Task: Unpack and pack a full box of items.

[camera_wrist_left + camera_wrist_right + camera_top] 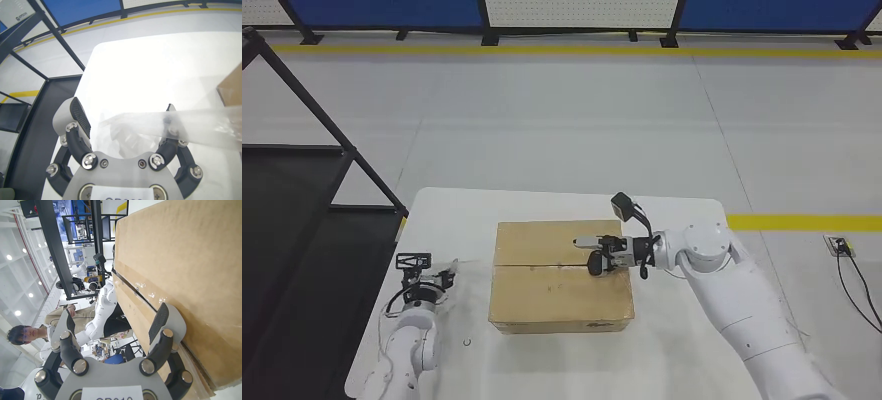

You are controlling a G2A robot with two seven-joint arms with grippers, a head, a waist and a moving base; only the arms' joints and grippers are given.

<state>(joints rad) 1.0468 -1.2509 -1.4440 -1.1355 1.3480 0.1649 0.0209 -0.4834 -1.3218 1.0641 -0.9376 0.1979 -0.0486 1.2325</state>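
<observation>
Brown cardboard box (560,290) sits flaps-closed mid white table (672,340); right gripper (590,253) is over its top near the right edge, jaws apart, one finger (160,317) lying by the flap seam. Left gripper (427,268) sits well apart at the table's left edge, jaws apart too; a clear tape strip (198,123) crosses one of its fingers, running toward the box.
</observation>
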